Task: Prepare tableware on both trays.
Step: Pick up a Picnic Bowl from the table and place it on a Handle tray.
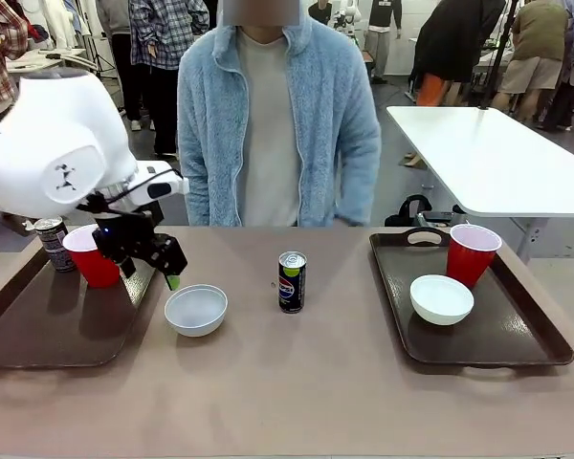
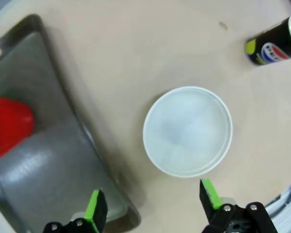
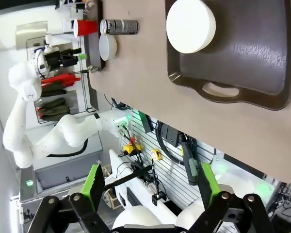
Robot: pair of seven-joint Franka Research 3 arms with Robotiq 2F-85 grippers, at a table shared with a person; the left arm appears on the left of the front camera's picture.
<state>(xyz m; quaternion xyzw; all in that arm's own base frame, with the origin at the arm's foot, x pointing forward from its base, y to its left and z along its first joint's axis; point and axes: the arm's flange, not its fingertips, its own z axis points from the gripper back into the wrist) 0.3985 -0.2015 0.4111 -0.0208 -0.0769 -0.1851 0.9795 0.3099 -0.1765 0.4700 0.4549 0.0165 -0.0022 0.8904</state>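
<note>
On the desk (image 1: pixel 287 402), two trays well apart: left tray (image 1: pixel 43 333) at the left edge, right tray (image 1: pixel 528 327) toward the right. In the left tray, at its far end: left cup (image 1: pixel 94 260), upright, with tray can (image 1: pixel 52 245) close behind and left of it. Just right of that tray's rim, on the bare desk: desk bowl (image 1: pixel 195 309). Right of this bowl and a little farther back, near the desk's middle: middle can (image 1: pixel 292 282), upright, apart from the bowl. In the right tray: right cup (image 1: pixel 472 254) at the far end, tray bowl (image 1: pixel 441 298) just before it, slightly left. Behind the desk, at the far side: a person (image 1: pixel 268 124).
</note>
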